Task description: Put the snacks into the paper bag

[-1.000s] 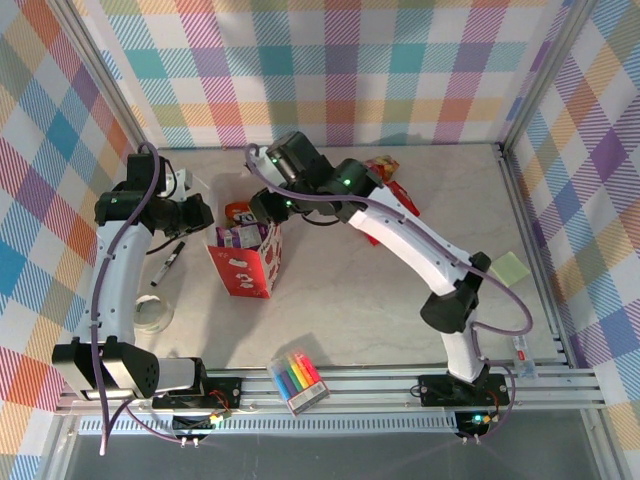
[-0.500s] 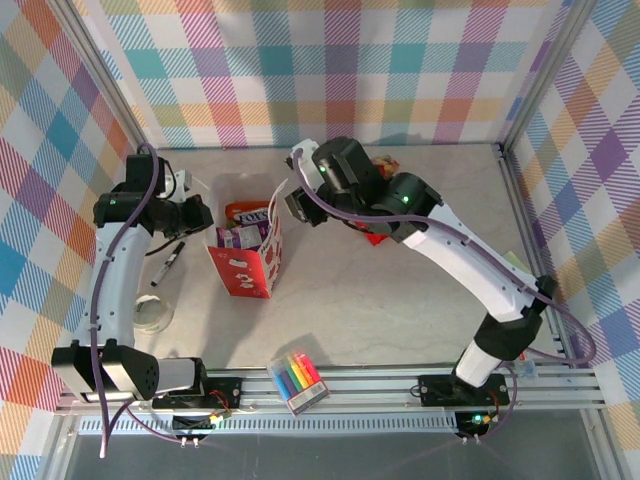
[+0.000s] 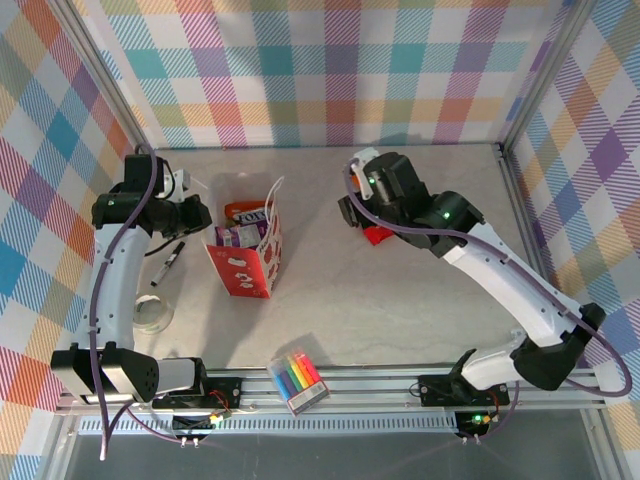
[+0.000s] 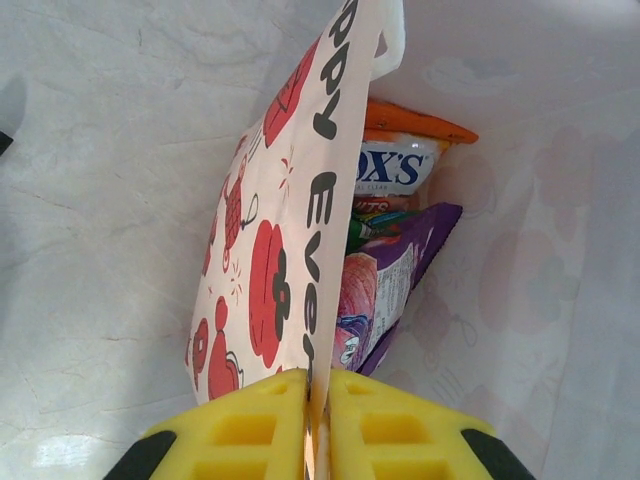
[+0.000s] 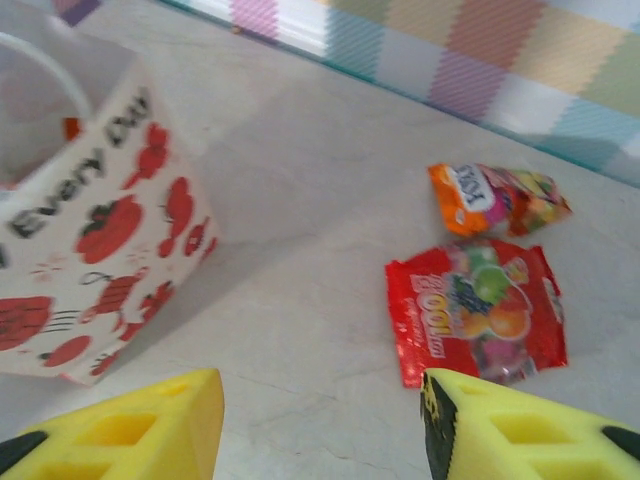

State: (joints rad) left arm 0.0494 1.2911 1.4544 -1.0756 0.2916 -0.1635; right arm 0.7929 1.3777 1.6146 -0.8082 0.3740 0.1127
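Two snacks [image 5: 476, 312] lie outside the paper bag [image 3: 243, 262] and at least three sit inside it, so we judge the job past halfway.

From above, we see the bag upright with packets in its mouth. The left gripper [image 3: 203, 216] is at the bag's left rim. The right gripper [image 3: 349, 212] hangs well to the bag's right, just beside a red packet [image 3: 377, 236]. A black pen [image 3: 168, 263] and a roll of tape [image 3: 152, 316] lie left of the bag, and a pack of markers [image 3: 297, 381] lies nearer the arm bases than the bag.

At the left wrist, the pads are pinched together on the bag's wall, holding the mouth wide. Inside we make out an orange packet [image 4: 415, 150], a purple packet [image 4: 385, 290] and a green sliver between them.

At the right wrist, the jaws stand apart with nothing between them. The red packet and a second orange packet [image 5: 495, 195] lie to the bag's right, with bare tabletop between them and the bag. We see nothing in the way of picking up either one.
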